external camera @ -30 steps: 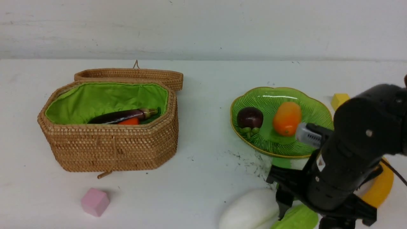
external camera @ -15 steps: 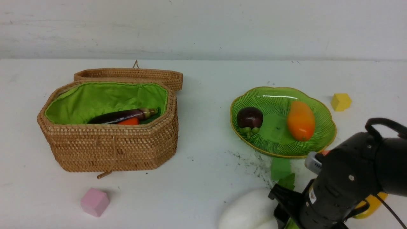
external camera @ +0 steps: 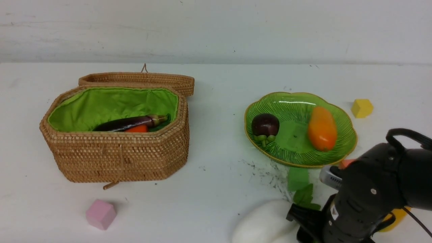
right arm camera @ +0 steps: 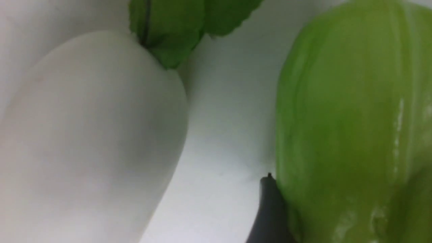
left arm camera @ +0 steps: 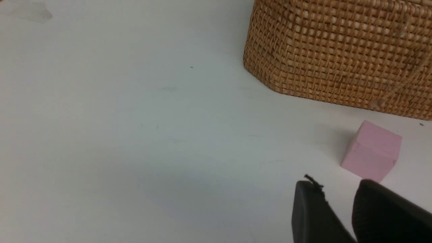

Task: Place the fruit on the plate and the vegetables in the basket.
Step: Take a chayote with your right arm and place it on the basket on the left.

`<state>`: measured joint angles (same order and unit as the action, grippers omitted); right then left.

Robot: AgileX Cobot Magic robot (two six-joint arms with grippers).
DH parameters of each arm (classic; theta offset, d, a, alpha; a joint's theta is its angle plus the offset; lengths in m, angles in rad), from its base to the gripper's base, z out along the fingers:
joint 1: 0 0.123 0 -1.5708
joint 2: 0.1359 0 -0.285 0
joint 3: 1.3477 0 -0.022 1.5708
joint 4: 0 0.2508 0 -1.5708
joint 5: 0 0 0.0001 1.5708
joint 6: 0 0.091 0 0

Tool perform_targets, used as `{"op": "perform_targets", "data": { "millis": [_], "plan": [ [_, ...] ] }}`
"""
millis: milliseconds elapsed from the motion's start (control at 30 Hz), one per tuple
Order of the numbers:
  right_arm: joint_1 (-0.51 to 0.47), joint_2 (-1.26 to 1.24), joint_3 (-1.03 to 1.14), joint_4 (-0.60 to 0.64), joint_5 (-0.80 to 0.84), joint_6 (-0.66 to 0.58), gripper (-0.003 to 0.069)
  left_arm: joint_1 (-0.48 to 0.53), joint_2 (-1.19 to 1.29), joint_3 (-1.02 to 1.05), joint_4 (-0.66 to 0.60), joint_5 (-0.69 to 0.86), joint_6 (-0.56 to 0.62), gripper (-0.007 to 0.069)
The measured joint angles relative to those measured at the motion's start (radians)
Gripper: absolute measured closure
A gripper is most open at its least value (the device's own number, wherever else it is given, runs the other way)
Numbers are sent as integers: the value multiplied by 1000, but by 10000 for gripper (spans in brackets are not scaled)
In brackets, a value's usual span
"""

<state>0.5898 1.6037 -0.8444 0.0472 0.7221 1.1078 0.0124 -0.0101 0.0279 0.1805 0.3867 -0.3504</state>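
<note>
The basket [external camera: 118, 158] stands open at the left with the eggplant [external camera: 128, 123] and carrot [external camera: 136, 129] inside. The plate [external camera: 293, 158] holds the mangosteen [external camera: 265, 125] and mango [external camera: 322, 128]. My right arm [external camera: 368, 199] is low at the front right. In the right wrist view my right gripper [right arm camera: 337, 202] is down round the green cucumber [right arm camera: 351, 118]. One finger [right arm camera: 270, 209] presses its side and the other is hidden. The white radish [external camera: 266, 222] lies beside it. The banana [external camera: 398, 216] is mostly hidden behind the arm. My left gripper [left arm camera: 337, 184] is part open and empty.
A pink cube [external camera: 100, 214] lies in front of the basket and shows in the left wrist view [left arm camera: 371, 152]. A green cube [external camera: 298, 179] sits just before the plate. A yellow cube [external camera: 361, 108] lies to the plate's right. The basket lid [external camera: 138, 80] hangs behind.
My right arm sank onto the cucumber. The mango tipped over to the plate's right side. The left arm has not moved.
</note>
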Motion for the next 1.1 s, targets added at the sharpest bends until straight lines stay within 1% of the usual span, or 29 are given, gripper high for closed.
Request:
{"op": "perform_targets", "data": {
  "millis": [100, 233, 300, 400, 433, 467, 500, 533, 600, 733, 800, 833, 867, 967, 1033, 1067, 1100],
  "plan": [
    [2, -59, 0, -25, 2, -2, 181, 0, 0, 0, 0, 0, 0, 434],
    [3, -190, -2, -91, 2, -10, 181, 0, 0, 0, 0, 0, 0, 428],
    [3, -255, -26, -130, -5, -49, 181, 0, 0, 0, 0, 0, 0, 425],
    [3, -321, -101, -169, -44, -152, 181, 0, 0, 0, 0, 0, 0, 419],
    [3, -324, -108, -170, -49, -162, 181, 0, 0, 0, 0, 0, 0, 419],
    [3, -332, -164, -173, -84, -245, 181, 0, 0, 0, 0, 0, 0, 417],
    [3, -333, -191, -174, -93, -267, 181, 0, 0, 0, 0, 0, 0, 417],
    [3, -321, -266, -168, -126, -354, 181, 0, 0, 1, 0, 0, 0, 414],
    [3, -286, -360, -148, -154, -461, 181, 0, 0, 1, 0, 0, 0, 410],
    [3, -147, -560, -59, -181, -659, 181, 0, 0, 1, 0, 0, 0, 406],
    [4, -19, -700, 59, -185, -815, 181, 0, 0, 2, 0, 0, 0, 405],
    [6, -8, -712, 70, -185, -829, 181, 0, 0, 2, 0, 0, 0, 405],
    [11, 74, -793, 157, -186, -933, 181, 0, 0, 2, 0, 0, 0, 404],
    [40, 252, -967, 342, -188, -1175, 181, 0, 0, 2, 0, 0, 0, 403],
    [66, 357, -1080, 440, -192, -1336, 181, 0, 0, 2, 0, 0, 0, 403],
    [78, 402, -1112, 476, -192, -1383, 181, 0, 0, 2, 0, 0, 0, 403],
    [92, 456, -1164, 514, -193, -1456, 181, 0, 0, 2, 0, 0, 0, 403]
  ]
}}
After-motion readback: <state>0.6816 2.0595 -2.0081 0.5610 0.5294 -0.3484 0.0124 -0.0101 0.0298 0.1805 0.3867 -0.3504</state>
